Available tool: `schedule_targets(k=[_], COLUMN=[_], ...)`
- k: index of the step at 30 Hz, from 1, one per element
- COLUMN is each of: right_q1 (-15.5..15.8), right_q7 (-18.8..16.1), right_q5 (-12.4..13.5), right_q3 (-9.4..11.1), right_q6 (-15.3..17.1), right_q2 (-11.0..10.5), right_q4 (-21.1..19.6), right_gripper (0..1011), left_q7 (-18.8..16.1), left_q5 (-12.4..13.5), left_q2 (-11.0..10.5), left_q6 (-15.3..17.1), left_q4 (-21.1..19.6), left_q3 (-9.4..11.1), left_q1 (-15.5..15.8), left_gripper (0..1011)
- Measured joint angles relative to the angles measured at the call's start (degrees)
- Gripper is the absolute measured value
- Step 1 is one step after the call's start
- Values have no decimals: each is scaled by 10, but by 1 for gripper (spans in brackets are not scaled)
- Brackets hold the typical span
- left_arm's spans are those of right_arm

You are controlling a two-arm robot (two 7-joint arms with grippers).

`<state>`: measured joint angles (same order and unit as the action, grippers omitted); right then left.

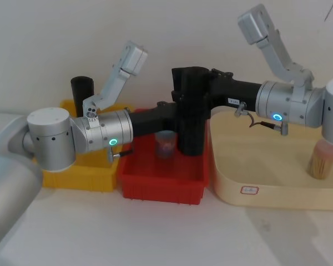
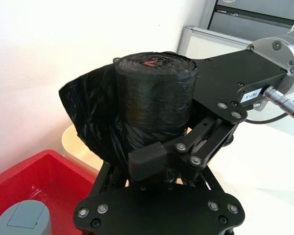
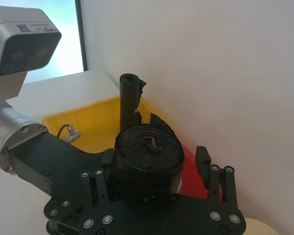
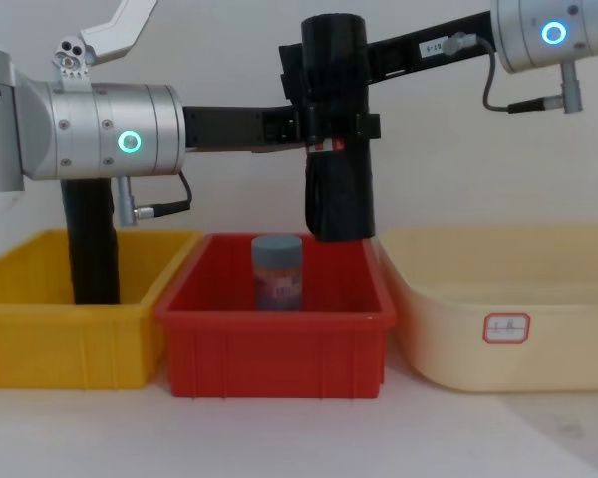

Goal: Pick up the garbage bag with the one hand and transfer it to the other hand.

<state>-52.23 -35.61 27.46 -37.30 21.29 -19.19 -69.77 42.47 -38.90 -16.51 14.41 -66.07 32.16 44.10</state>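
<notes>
this looks like a robot test lab, not a home. a plain white counter [image 1: 155,233] stands against a bare white wall [image 1: 55,39], and three plastic bins sit on it in a row: a yellow bin [image 4: 65,339], a red bin [image 4: 279,349] and a cream tray [image 4: 508,329] that carries a small paper label [image 4: 505,327]. two silver arms with glowing rings reach over the bins. in the left wrist view a grey metal cabinet [image 2: 255,17] stands in the room behind.
</notes>
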Motion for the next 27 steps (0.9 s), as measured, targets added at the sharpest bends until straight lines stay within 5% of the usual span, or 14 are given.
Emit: schedule_targets(k=[9, 27], right_q1=[-1, -1], right_q7=[6, 11], right_q5=[-3, -6], right_q3=[-2, -3], right_q6=[0, 1], right_q2=[-1, -2], right_q4=[3, 6], right_gripper=[859, 751], left_q7=[0, 0], left_q5=[0, 0], left_q2=[0, 0], left_q6=[0, 0], left_q4=[0, 0], left_q3=[0, 0], left_q1=[0, 0], left_gripper=[410, 410])
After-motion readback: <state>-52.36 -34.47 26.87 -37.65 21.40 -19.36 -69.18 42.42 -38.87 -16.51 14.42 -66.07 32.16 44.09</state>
